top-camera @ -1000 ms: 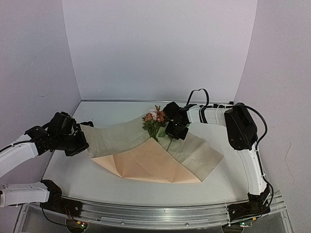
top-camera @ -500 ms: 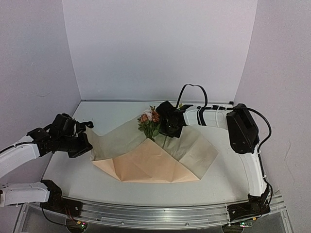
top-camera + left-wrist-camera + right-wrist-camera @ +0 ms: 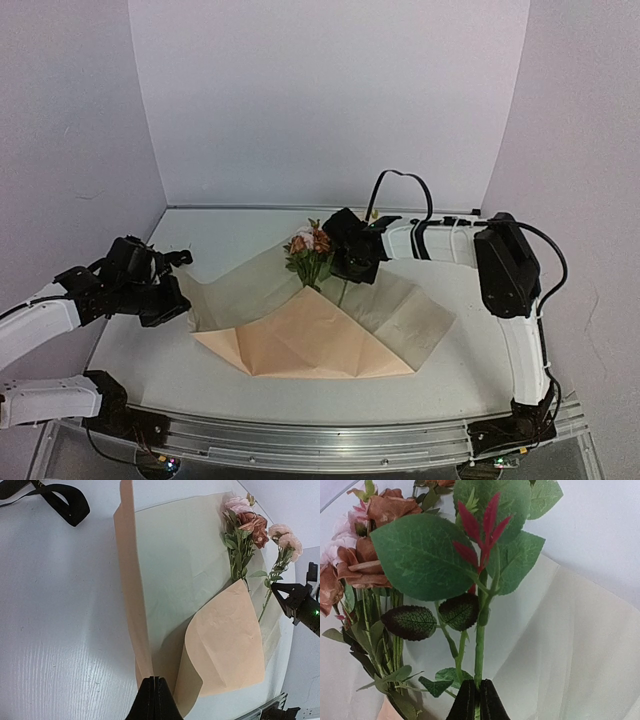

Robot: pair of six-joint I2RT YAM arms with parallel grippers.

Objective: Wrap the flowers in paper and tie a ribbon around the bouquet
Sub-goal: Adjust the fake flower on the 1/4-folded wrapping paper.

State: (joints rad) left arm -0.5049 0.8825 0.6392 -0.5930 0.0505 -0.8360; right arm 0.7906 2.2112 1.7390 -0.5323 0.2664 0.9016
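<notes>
both claws clamped, on paper and stem.
your left gripper pinches the raised left edge of the large tan kraft paper sheet; your right gripper grips a green stem of the cream-pink-rust flowers at its far corner.

Free: bare table front-left, near edge & back-left. Centre blocked by paper w/ folded flap; its left edge stands lifted at left gripper. Rear-mid crowded: flowers + right gripper. Right arm & cable loop bar back-right. Loose black loop left of paper, prob. the ribbon.
</notes>
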